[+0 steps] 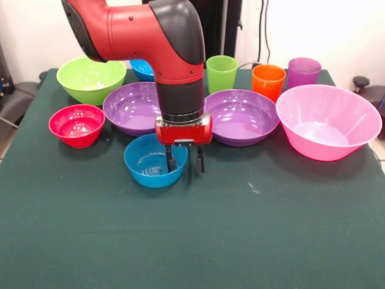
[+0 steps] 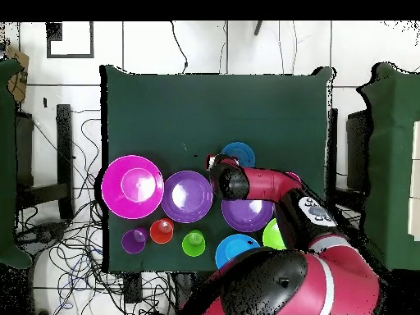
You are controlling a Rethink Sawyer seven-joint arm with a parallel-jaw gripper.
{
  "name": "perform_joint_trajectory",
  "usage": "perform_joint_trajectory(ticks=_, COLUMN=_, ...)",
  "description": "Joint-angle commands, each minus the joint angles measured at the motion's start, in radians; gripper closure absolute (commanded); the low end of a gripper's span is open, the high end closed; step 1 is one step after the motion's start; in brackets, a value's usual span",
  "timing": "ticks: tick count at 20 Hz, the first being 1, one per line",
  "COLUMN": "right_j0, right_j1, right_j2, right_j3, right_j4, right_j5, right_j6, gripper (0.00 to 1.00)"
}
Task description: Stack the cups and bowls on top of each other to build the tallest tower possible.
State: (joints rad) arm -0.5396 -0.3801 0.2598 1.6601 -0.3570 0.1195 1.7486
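My gripper [image 1: 184, 161] is open and hangs low over the right rim of a blue bowl [image 1: 150, 162]: one finger is inside the bowl, the other outside it. In the overhead view the gripper [image 2: 216, 161] is beside that bowl [image 2: 239, 153]. Behind it stand two purple bowls [image 1: 129, 108] [image 1: 243, 117], a big pink bowl [image 1: 328, 123], a red bowl [image 1: 76, 124], a lime green bowl [image 1: 90, 78] and a second blue bowl [image 1: 142, 69], partly hidden by the arm. The green cup [image 1: 221, 72], orange cup [image 1: 268, 81] and purple cup [image 1: 303, 72] stand upright at the far edge.
Everything stands singly on the dark green table cloth [image 1: 240, 241]; nothing is stacked. The bowls sit close together in a loose group. The arm [image 2: 271, 184] covers part of one purple bowl [image 2: 246, 215] and the red bowl in the overhead view.
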Motion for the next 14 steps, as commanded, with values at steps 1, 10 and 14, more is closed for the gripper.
perform_joint_trajectory(ticks=1, right_j0=0.068, right_j1=0.109, right_j2=0.037, right_j3=0.119, right_j4=0.039, right_j5=0.027, right_j6=0.171, gripper=0.0)
perform_joint_trajectory(ticks=10, right_j0=0.095, right_j1=0.117, right_j2=0.038, right_j3=0.126, right_j4=0.088, right_j5=-0.011, right_j6=0.2, gripper=0.0)
perform_joint_trajectory(ticks=14, right_j0=0.104, right_j1=0.124, right_j2=0.042, right_j3=0.13, right_j4=0.107, right_j5=-0.033, right_j6=0.209, gripper=0.0)
